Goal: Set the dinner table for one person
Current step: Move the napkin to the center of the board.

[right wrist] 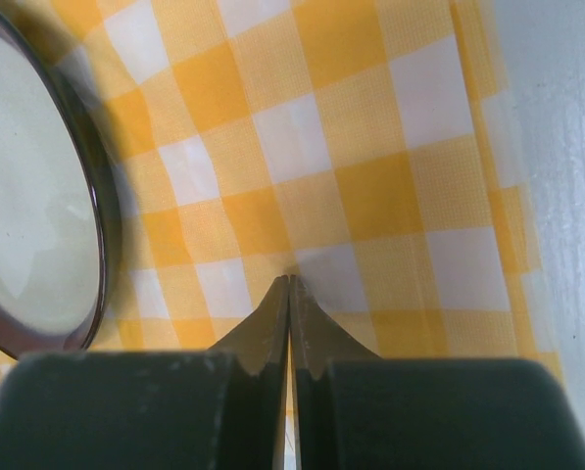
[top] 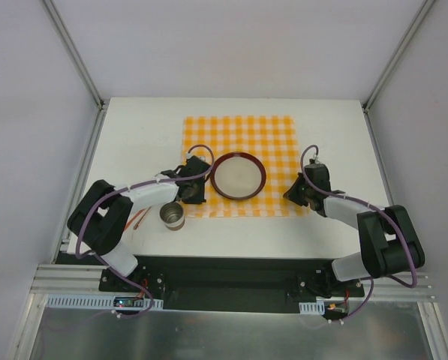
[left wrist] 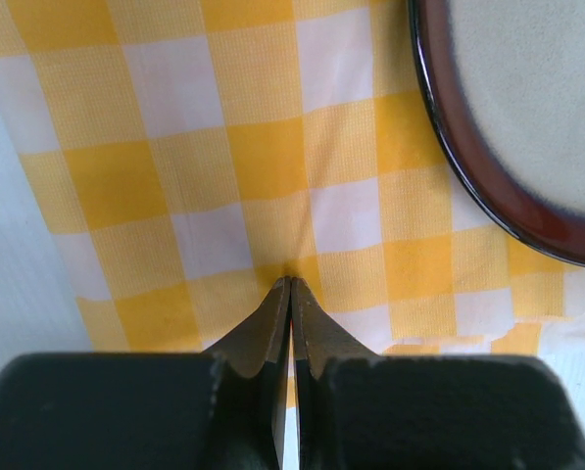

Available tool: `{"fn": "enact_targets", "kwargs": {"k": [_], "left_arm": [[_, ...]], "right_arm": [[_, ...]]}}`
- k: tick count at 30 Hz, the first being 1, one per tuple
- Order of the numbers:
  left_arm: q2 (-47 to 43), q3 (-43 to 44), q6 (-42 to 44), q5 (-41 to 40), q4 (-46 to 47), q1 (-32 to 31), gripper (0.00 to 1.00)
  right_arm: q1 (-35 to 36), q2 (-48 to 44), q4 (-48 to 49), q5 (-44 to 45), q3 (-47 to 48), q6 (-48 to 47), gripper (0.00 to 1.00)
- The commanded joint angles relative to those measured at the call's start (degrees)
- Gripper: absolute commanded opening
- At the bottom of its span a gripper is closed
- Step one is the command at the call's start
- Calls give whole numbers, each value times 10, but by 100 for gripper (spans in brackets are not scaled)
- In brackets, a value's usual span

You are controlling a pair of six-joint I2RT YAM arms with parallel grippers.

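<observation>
The white dinner table (top: 133, 135) lies beyond the arm bases, with an orange-checked mat (top: 239, 131) at its middle. A dark-rimmed plate (top: 263, 176) sits on the mat's near half. The left gripper (left wrist: 289, 284) and the right gripper (right wrist: 290, 282) flank the plate, jaws pressed together and pinching the mat. A metal cup (top: 172, 217) stands near-left, beside what may be a thin reddish utensil (top: 139, 217).

In the left wrist view the plate (left wrist: 527, 98) runs off the upper right and right edges. In the right wrist view the same plate (right wrist: 27, 196) is cut by the left edge. From above, thin reddish sticks (top: 139, 218) at lower left lie partly under the left arm (top: 126, 196) and are too small to identify.
</observation>
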Motion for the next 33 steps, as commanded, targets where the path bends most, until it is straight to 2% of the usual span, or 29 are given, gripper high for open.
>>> {"fn": "enact_targets", "kwargs": {"k": [1, 5, 7, 9, 12, 13, 16, 21, 26, 33], "left_arm": [[-29, -20, -20, -10, -31, -13, 0], [-33, -22, -20, -11, -31, -16, 0], [-31, -17, -18, -11, -31, -15, 16], [-31, -11, -15, -10, -31, -17, 27], [-34, 8, -7, -10, -32, -17, 30], [-36, 12, -5, -11, -33, -17, 34], [-46, 23, -1, -15, -40, -17, 38], [-53, 42, 7, -28, -50, -16, 40], [-53, 38, 6, -42, -64, -17, 41], [-86, -17, -31, -56, -75, -17, 40]], "right_arm": [[16, -24, -27, 26, -20, 14, 0], [17, -29, -40, 36, -17, 12, 0], [18, -26, -53, 38, 3, 0, 1], [18, -25, -74, 38, 23, -9, 9], [26, -38, -114, 59, 64, -28, 21], [32, -43, -124, 63, 88, -34, 28], [45, -56, -164, 81, 122, -55, 35], [56, -52, -212, 103, 181, -81, 36], [65, -34, -202, 94, 177, -74, 35], [86, -17, -182, 99, 155, -58, 34]]}}
